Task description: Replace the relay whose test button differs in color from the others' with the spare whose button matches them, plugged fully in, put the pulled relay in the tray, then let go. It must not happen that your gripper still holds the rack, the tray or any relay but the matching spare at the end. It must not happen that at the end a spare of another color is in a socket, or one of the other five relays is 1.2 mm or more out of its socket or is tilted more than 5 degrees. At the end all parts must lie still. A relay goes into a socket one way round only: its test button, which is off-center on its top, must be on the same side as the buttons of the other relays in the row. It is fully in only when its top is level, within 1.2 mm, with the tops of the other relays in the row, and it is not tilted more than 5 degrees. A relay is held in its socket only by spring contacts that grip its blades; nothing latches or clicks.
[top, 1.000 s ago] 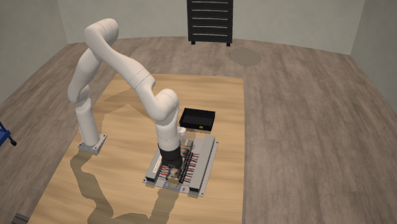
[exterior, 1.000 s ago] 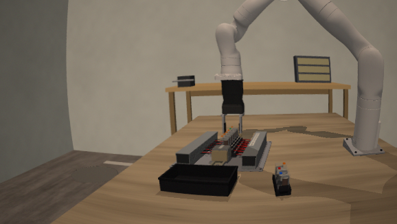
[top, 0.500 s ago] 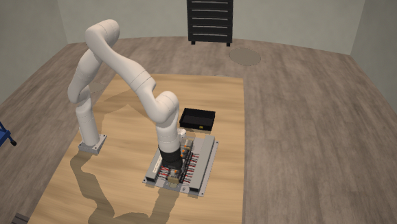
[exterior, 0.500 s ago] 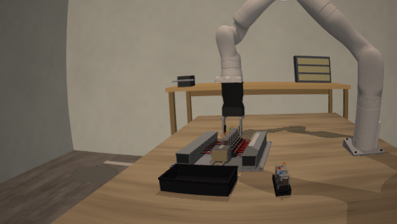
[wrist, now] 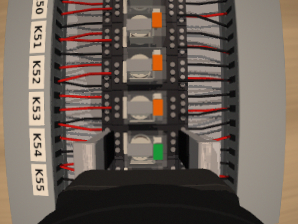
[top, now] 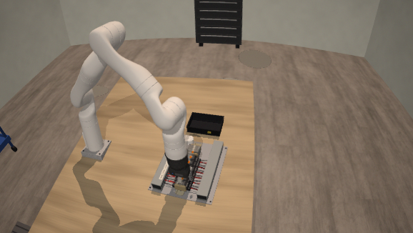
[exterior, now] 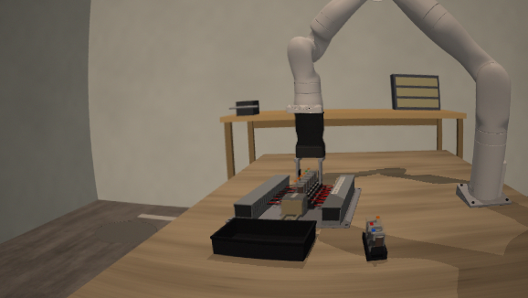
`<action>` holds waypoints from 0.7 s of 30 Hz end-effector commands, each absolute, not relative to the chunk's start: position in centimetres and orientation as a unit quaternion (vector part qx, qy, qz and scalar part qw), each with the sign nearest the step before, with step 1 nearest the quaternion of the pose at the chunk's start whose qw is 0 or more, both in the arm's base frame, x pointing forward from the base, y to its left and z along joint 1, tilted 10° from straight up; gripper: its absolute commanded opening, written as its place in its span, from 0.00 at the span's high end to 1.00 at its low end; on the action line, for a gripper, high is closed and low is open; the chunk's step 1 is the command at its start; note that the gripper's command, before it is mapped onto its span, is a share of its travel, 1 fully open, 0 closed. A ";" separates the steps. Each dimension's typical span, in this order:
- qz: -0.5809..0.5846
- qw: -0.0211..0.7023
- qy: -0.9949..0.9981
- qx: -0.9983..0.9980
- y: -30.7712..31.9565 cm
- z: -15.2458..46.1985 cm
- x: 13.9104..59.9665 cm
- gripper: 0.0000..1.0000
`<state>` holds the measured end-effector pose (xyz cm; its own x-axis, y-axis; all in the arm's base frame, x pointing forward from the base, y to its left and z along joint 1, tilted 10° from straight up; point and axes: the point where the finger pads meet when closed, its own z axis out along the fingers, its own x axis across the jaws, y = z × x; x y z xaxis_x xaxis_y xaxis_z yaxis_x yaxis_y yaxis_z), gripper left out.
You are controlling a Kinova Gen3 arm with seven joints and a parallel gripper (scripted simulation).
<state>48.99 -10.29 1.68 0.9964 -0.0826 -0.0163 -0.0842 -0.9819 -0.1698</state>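
In the wrist view a row of relays (wrist: pixel 148 63) runs down the middle of the grey socket panel, between red and black wires. Most have orange buttons on their right side. The relay nearest the wrist (wrist: pixel 148 149), beside label K54, has a green button. My gripper (wrist: pixel 146 144) is open and empty, one finger on each side of this green-button relay, low over the row. It also shows in the exterior view (exterior: pixel 310 174). Spare relays (exterior: pixel 374 230) stand in a black holder on the table, right of the panel. The black tray (exterior: pixel 265 238) is empty.
Two grey wire ducts (exterior: pixel 262 198) flank the relay row. Labels K50 to K55 (wrist: pixel 37 90) run along the left duct. The tray also shows in the top view (top: pixel 205 124), just beyond the panel. The arm base (top: pixel 96 151) stands at the table's left.
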 end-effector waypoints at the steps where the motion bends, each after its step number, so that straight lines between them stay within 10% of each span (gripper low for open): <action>1: 0.005 0.086 0.042 -0.995 -10.2 1.5 49.0 0.00; 21: 0.005 0.086 0.042 -0.995 -10.2 1.6 48.9 0.00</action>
